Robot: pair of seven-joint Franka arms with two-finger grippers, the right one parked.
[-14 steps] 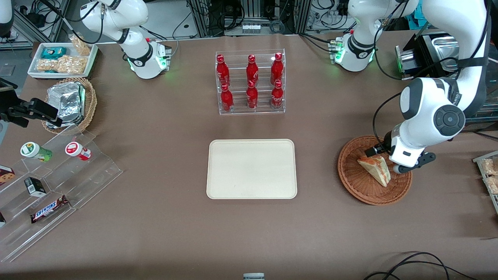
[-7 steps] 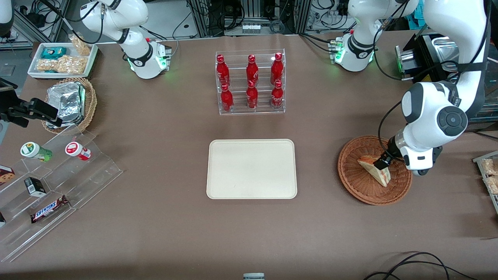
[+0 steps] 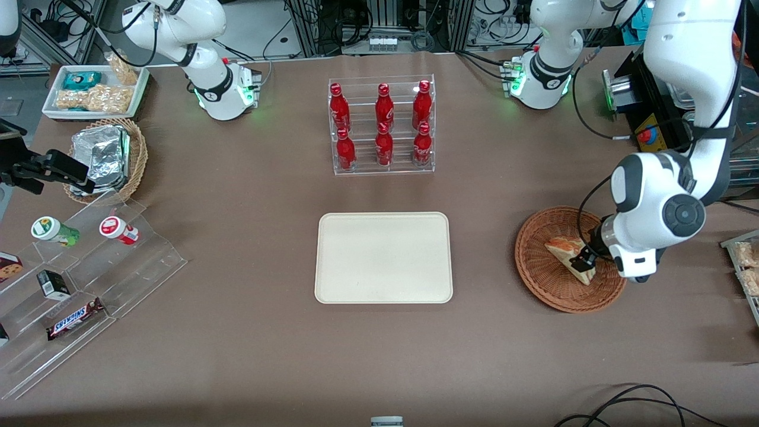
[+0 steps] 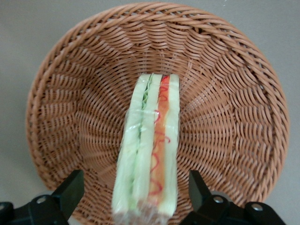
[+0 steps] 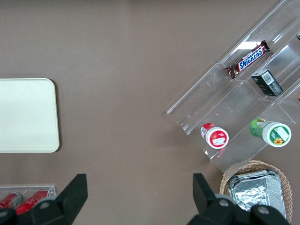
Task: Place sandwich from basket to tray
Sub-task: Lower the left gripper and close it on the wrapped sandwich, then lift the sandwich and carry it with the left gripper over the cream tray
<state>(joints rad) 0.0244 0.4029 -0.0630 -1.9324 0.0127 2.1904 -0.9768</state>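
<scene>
Claw [image 4: 136,192] has dropped lower into basket [image 3: 542,283] vs 0.5 s back, now straddling sandwich [image 4: 149,150], fingers [image 4: 70,190] apart either side, not clamped yet. Sandwich lies in basket, approx 3 o'clock from tray [image 3: 383,257] on tabletop [image 3: 237,332]. Grasp looks imminent; tray bare.

My own wrist and pincer [image 3: 584,259] covered part of the sandwich [image 3: 568,253] and the basket [image 3: 542,270] in the front view. The wrist view cut off the sandwich's near end.
</scene>
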